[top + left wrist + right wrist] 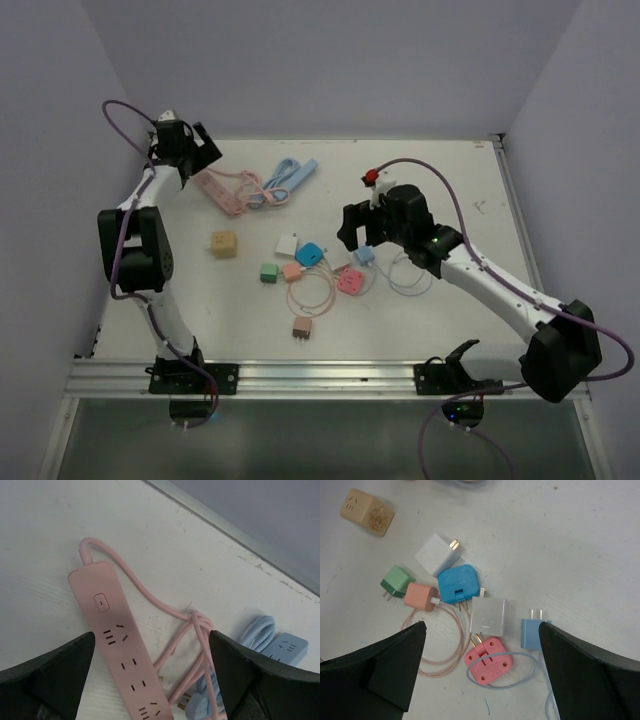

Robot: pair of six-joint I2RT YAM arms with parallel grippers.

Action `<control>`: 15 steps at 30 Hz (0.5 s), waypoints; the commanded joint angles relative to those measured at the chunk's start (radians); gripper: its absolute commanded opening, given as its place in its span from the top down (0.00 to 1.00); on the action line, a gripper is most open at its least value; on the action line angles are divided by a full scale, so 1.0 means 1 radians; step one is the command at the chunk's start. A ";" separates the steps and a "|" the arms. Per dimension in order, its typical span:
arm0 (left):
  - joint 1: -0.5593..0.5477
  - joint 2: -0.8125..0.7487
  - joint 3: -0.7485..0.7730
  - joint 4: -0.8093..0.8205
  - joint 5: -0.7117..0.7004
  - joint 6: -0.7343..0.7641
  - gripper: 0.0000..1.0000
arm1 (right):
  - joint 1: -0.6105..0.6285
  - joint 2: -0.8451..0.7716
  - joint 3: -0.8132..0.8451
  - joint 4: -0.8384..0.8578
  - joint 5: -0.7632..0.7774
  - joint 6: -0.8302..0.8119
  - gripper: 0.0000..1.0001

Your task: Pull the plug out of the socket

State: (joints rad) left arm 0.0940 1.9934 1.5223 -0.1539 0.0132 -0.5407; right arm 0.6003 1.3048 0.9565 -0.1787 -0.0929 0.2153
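Left fingers (50, 670) were spread wide over the pink power strip (117, 645), not touching it. The strip lay flat at the far-left of the desk (450, 190), with its pink cord (150, 597) knotted beside it and the blue power strip (287, 647) just past that. Right fingers (590, 665) were also apart, gripping nothing, above the loose plug cluster mid-desk. There, the white adapter (489, 616) touched the blue plug (457, 582) and the red plug (489, 666), with the light-blue adapter (531, 632) just beside. The green plug (396, 581) and salmon charger (420, 596) lay left of those. The tan cube (367, 511) sat apart.
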 commanded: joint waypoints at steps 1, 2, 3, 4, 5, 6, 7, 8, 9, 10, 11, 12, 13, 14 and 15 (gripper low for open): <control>0.015 -0.183 -0.016 -0.015 -0.074 -0.027 0.00 | 0.003 -0.104 0.054 -0.103 0.158 0.041 0.01; 0.015 -0.209 -0.022 -0.030 -0.103 -0.031 0.00 | 0.003 -0.127 0.059 -0.116 0.185 0.041 0.01; 0.015 -0.267 -0.028 -0.051 -0.116 -0.042 0.00 | 0.003 -0.160 0.064 -0.133 0.211 0.042 0.01; 0.015 -0.301 -0.052 -0.087 -0.128 -0.054 0.00 | 0.001 -0.179 0.076 -0.160 0.269 0.047 0.01; 0.015 -0.339 -0.072 -0.094 -0.139 -0.071 0.00 | 0.003 -0.196 0.083 -0.175 0.297 0.047 0.01; 0.015 -0.422 -0.098 -0.096 -0.142 -0.076 0.00 | 0.001 -0.211 0.090 -0.191 0.324 0.045 0.01; 0.015 -0.465 -0.149 -0.096 -0.139 -0.076 0.01 | 0.003 -0.245 0.103 -0.220 0.347 0.042 0.01; 0.015 -0.507 -0.171 -0.099 -0.136 -0.065 0.00 | 0.001 -0.260 0.110 -0.237 0.398 0.039 0.01; 0.015 -0.590 -0.191 -0.107 -0.140 -0.056 0.00 | 0.001 -0.277 0.117 -0.251 0.424 0.038 0.01; 0.015 -0.629 -0.217 -0.131 -0.142 -0.042 0.00 | 0.001 -0.307 0.132 -0.284 0.447 0.036 0.01; 0.015 -0.669 -0.224 -0.150 -0.150 -0.007 0.00 | 0.000 -0.326 0.139 -0.298 0.494 0.035 0.01; 0.015 -0.744 -0.232 -0.165 -0.153 0.013 0.00 | 0.001 -0.341 0.145 -0.310 0.516 0.029 0.01; 0.015 -0.783 -0.243 -0.199 -0.153 0.031 0.00 | 0.001 -0.358 0.154 -0.333 0.536 0.024 0.01; 0.015 -0.821 -0.246 -0.214 -0.153 0.074 0.00 | 0.001 -0.392 0.157 -0.343 0.557 0.022 0.01; 0.013 -0.894 -0.252 -0.232 -0.157 0.094 0.00 | 0.001 -0.407 0.162 -0.352 0.602 0.015 0.01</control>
State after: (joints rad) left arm 0.1009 1.2213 1.2949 -0.3004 -0.1177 -0.5373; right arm 0.6010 0.9520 1.0698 -0.4583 0.3550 0.2424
